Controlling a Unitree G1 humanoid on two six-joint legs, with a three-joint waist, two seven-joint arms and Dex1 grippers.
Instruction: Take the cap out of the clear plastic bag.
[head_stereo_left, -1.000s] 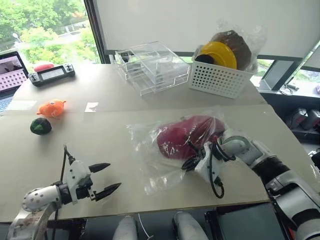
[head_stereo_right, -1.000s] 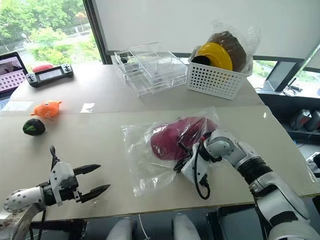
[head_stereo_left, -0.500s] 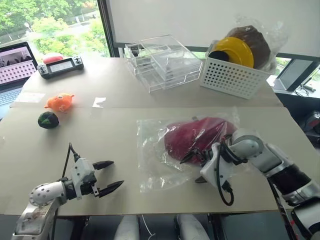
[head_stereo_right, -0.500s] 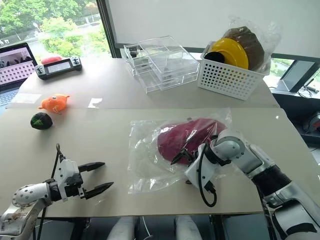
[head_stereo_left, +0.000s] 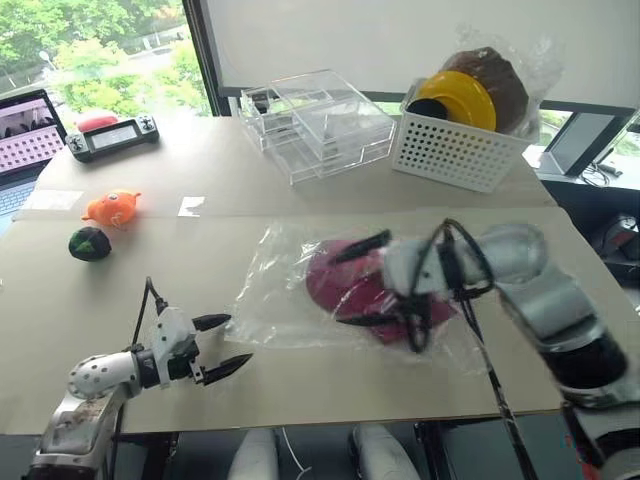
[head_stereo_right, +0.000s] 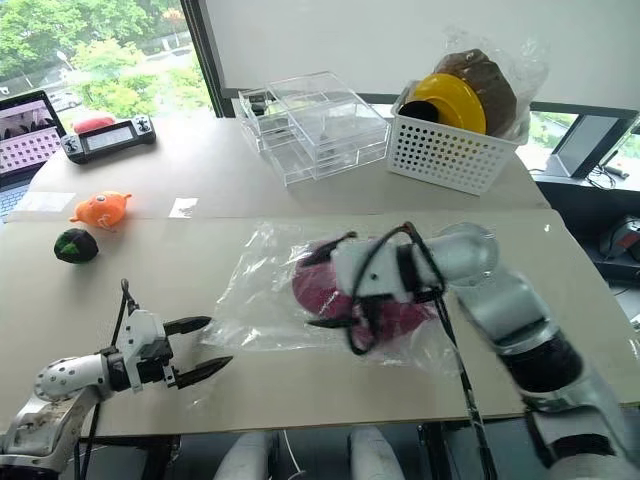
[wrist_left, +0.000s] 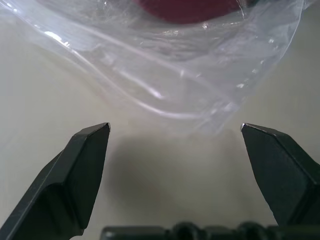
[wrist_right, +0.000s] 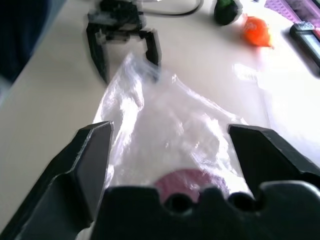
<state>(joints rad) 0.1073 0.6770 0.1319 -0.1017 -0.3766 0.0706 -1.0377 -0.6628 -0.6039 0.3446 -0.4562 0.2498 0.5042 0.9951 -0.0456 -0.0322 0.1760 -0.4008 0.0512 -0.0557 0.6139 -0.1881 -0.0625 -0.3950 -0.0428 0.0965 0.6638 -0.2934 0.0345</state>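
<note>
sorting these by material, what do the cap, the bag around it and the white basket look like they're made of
The cap: crimson, matte, looks like woven fabric. The clear plastic bag: thin transparent film, glossy, with creases catching light. The white basket: probably rigid moulded plastic, judging by its even perforated walls.

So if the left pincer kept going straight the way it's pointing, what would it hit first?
Most likely the near edge of the crinkly clear plastic bag, lying right ahead of the open left pincer on the table; the red fabric cap sits deeper inside it.
</note>
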